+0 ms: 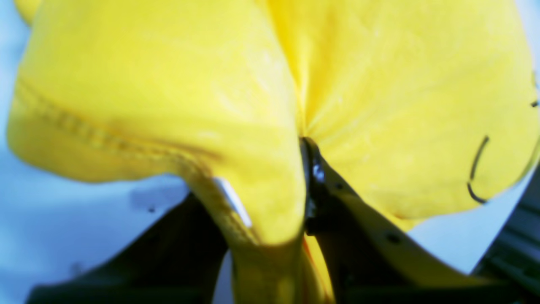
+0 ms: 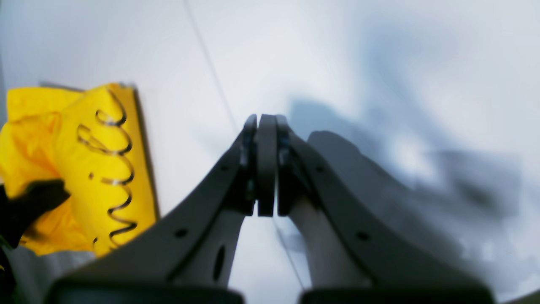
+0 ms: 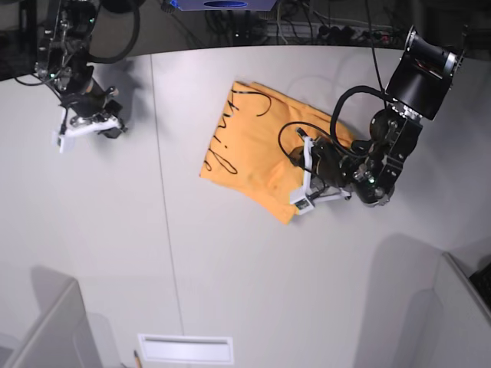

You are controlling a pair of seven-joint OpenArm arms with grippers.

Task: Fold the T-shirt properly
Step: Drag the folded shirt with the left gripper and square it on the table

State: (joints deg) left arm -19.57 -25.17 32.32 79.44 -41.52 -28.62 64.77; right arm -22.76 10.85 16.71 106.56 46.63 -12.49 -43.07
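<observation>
Fingers (image 1: 314,177) of the left gripper (image 1: 301,181) pinch the partly folded T-shirt (image 3: 253,146)'s edge, while the right gripper (image 2: 266,169) sits closed and empty, so folds remain.

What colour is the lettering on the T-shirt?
Black cursive on the orange-yellow T-shirt; the lettering shows best in the right wrist view.

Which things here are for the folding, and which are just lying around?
For the job:
- T-shirt
- left gripper, shut on the T-shirt
- right gripper, shut, holding nothing

Just lying about:
- white slot plate at the table's near edge
- cables behind the table
</observation>
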